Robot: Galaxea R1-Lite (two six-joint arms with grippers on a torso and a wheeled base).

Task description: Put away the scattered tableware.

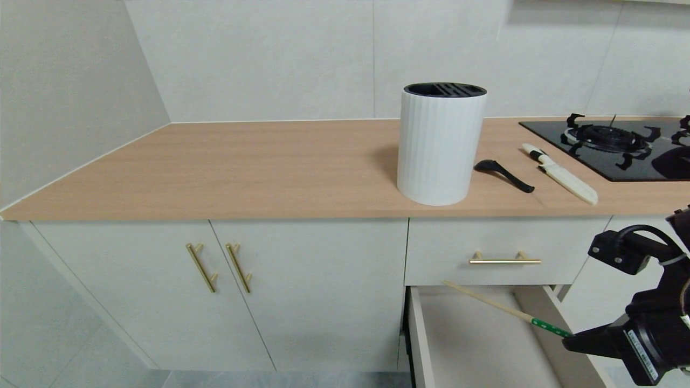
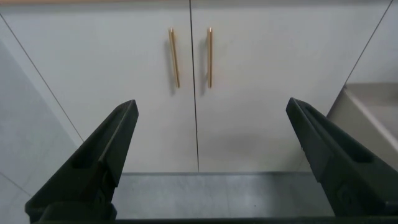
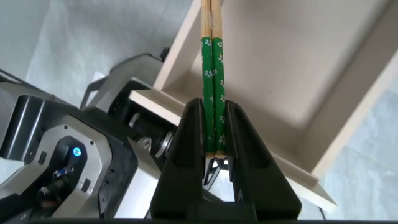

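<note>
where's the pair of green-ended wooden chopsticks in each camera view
Head view: pair of green-ended wooden chopsticks lower right, slanting over the open pale drawer, held by the right gripper.
Right wrist view: chopsticks at centre, clamped in the gripper, drawer beyond.
Left wrist view: faces the white cabinet doors; drawer corner at its edge.
Shared landmark: the open drawer.

The black right claw point(image 1: 571, 338) pinches pale wooden green-ended chopsticks point(image 1: 501, 306) slanting from it over the open white drawer point(image 1: 419, 337); well above the claw sit a ribbed white cylindrical holder point(image 1: 439, 151), black ladle point(image 1: 504, 175), cream knife point(image 1: 565, 177)
</note>
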